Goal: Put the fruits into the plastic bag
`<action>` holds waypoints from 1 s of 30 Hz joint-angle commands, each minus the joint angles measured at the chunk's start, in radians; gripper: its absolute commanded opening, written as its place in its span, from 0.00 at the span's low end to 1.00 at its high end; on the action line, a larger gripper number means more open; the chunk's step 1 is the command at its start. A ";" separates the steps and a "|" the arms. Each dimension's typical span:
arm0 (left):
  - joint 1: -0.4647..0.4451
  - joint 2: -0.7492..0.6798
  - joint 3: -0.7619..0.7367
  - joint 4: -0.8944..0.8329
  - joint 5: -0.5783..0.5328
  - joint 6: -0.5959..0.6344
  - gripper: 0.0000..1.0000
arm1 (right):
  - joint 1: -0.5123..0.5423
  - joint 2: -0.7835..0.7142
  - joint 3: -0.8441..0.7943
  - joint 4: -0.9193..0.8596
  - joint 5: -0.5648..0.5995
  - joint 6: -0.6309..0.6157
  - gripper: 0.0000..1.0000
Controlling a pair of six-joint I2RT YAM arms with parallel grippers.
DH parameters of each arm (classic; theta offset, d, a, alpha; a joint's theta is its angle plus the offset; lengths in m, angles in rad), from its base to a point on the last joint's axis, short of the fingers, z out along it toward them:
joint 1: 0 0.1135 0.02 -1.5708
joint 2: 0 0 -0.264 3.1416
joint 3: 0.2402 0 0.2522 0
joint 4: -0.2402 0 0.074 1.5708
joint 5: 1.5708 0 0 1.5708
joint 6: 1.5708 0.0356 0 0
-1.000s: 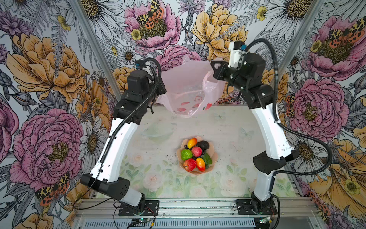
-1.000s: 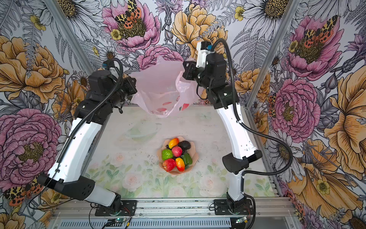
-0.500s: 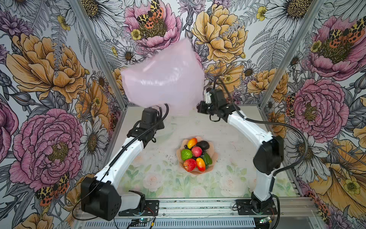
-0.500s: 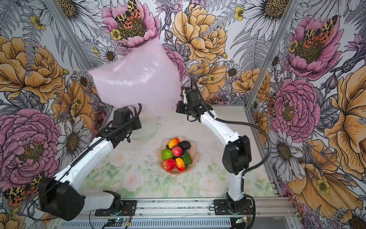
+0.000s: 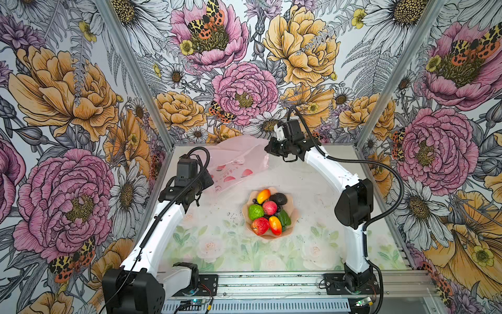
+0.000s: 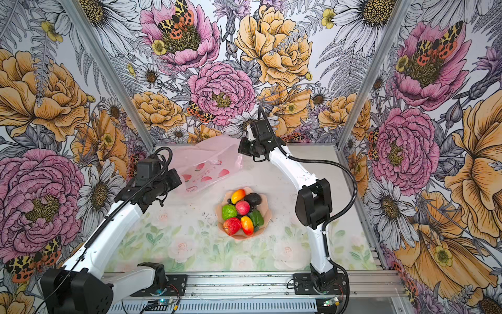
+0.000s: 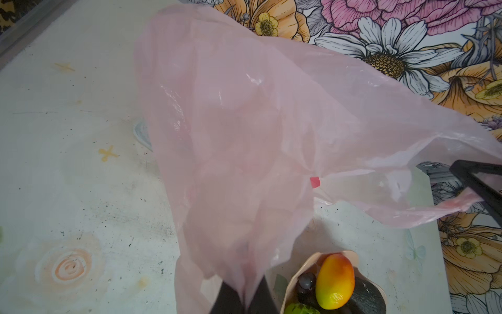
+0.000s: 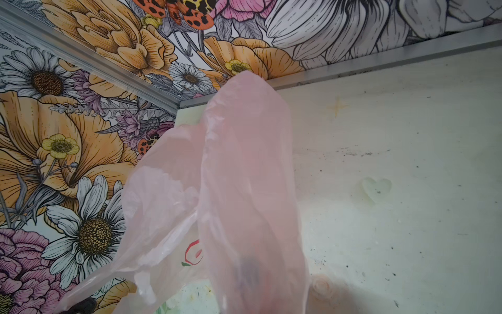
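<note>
The pale-pink plastic bag hangs stretched low over the back of the table between my two grippers. My left gripper is shut on one edge of the bag. My right gripper is shut on the other side, its jaws veiled by the film. The fruits fill a peach bowl mid-table: mango, avocado, two red apples, a bumpy green fruit, grapes and a second mango.
Floral walls with metal frame posts close in the table on three sides. The back corner rail runs just behind the bag. The bowl stands between the two arms, in front of the bag.
Both arms have dropped from high above the table to just over its back. The bag billowed upward on the way and now hangs low between the grippers, still held.
</note>
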 commanded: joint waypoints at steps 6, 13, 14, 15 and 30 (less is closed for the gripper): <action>0.007 0.007 0.000 0.035 0.098 -0.101 0.00 | -0.025 0.022 0.031 -0.009 -0.041 0.001 0.00; -0.033 0.004 0.003 0.058 0.109 -0.137 0.00 | -0.054 0.003 0.010 -0.010 -0.055 -0.005 0.00; -0.038 0.004 0.004 0.058 0.110 -0.138 0.00 | -0.059 -0.001 0.005 -0.010 -0.060 -0.005 0.01; -0.045 0.006 0.002 0.060 0.111 -0.143 0.00 | -0.062 -0.007 0.000 -0.010 -0.063 -0.007 0.04; -0.130 0.037 0.002 0.083 0.123 -0.176 0.00 | -0.121 -0.211 -0.147 -0.033 -0.066 -0.056 0.71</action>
